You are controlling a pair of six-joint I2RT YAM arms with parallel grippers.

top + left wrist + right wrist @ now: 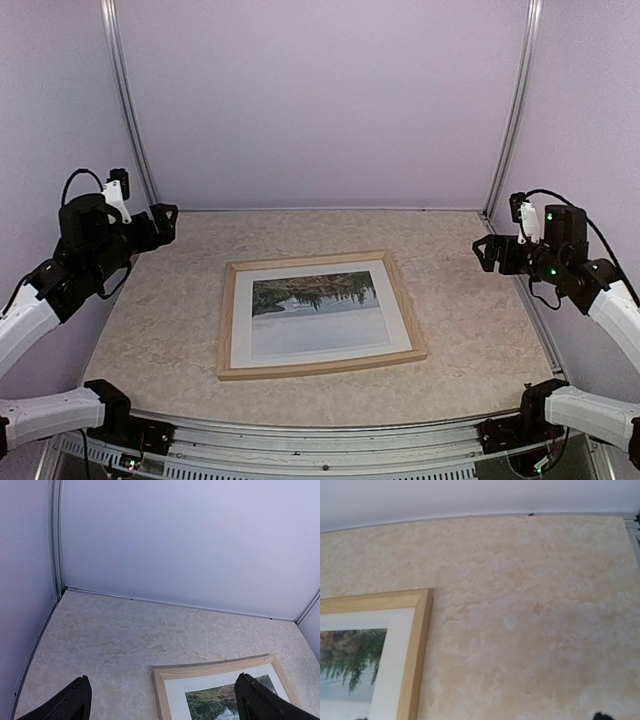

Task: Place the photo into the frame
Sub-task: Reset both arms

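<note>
Top external view: photo sits inside frame, flat on table, both arms up at the sides.
Table (480,330) is marbled beige. Frame (226,320) lies mid-table, slightly skewed. Photo (318,310) fills it, white border all round, trees in upper half. Left gripper (165,225) hangs near left wall, jaws wide apart, holding nothing; left wrist view shows its fingers (75,702) spread above a frame corner. Right gripper (483,254) hangs near right wall, jaws apart, empty, well clear of frame.
</note>
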